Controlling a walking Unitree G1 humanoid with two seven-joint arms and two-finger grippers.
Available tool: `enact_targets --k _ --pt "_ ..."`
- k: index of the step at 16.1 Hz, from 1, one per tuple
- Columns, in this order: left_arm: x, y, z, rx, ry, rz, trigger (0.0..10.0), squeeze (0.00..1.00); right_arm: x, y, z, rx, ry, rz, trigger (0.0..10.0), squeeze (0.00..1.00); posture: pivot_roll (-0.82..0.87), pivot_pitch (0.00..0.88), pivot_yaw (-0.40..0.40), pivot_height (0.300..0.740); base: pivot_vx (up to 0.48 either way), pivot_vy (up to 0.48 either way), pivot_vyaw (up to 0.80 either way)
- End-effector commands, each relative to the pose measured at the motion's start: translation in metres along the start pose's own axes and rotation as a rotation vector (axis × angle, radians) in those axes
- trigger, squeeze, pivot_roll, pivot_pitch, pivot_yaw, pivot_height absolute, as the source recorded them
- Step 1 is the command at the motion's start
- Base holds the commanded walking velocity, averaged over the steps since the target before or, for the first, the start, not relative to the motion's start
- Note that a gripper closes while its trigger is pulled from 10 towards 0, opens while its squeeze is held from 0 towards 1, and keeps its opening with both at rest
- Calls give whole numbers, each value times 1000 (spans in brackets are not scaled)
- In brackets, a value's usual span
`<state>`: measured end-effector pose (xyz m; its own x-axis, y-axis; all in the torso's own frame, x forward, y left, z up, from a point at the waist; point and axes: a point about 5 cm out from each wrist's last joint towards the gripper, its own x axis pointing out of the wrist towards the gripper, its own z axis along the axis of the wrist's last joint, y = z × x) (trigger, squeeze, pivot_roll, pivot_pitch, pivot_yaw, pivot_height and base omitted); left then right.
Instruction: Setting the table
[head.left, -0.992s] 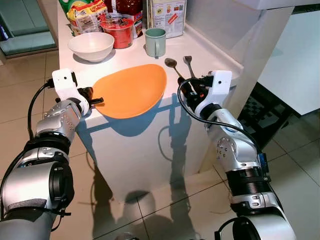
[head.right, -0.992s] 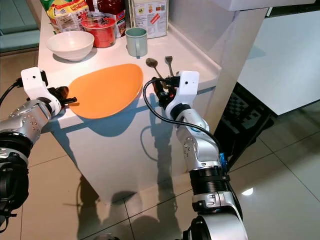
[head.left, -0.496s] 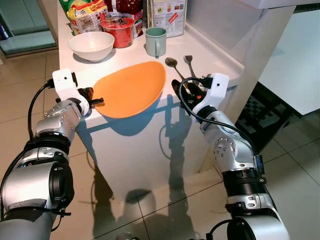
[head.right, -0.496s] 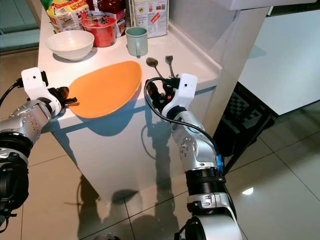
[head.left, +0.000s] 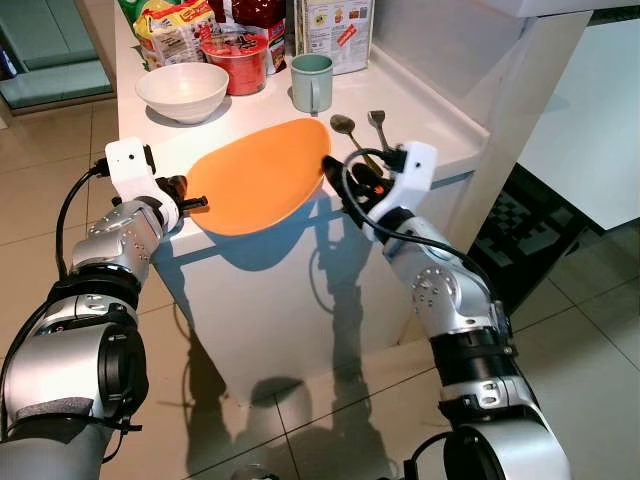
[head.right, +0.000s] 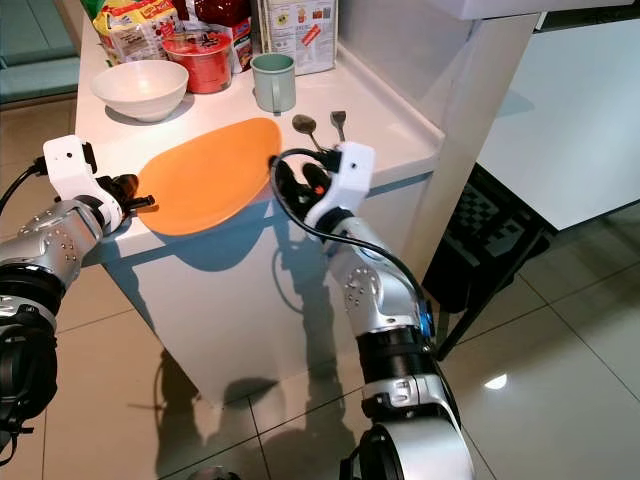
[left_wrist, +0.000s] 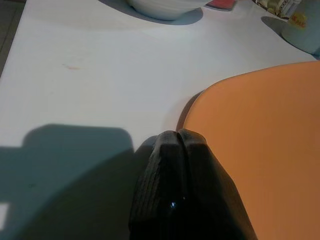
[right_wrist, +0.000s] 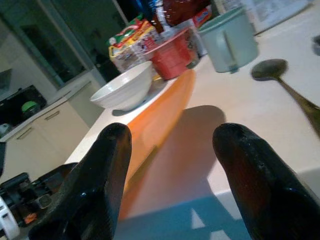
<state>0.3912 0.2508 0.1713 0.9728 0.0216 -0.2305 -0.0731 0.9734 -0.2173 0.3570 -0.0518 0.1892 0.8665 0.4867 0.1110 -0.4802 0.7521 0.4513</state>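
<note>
Orange and oval, the plate lies on the white counter, its near rim jutting a little past the counter's front edge — and both arms are set to it. The left gripper sits at the plate's left rim with its fingers pressed together, though from the left wrist view I cannot tell whether they pinch the rim or merely touch it. The right gripper is just beside the plate's right end, fingers spread wide and holding nothing. The step in hand looks like taking up the plate; the next move would call for the right gripper to slide its fingers over and under the raised right rim and close, so the two arms can lift it level. Beyond the plate stands a pale green mug, and to the plate's right lie a spoon and a fork — close enough to be knocked. Behind the plate's left end are a white bowl, a red tub and food packets. Glossy beige floor tiles surround the counter.
</note>
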Motion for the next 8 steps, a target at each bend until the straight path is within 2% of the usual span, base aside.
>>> enact_targets --k 1,8 --pt "0 0 -14 5 71 2 0 0 10 18 1 18 -12 51 10000 0 150 55 35 740 0 0 0" --pt "0 -2 -10 4 61 -5 0 0 28 31 -15 110 40 79 10000 0 164 56 41 740 0 0 0"
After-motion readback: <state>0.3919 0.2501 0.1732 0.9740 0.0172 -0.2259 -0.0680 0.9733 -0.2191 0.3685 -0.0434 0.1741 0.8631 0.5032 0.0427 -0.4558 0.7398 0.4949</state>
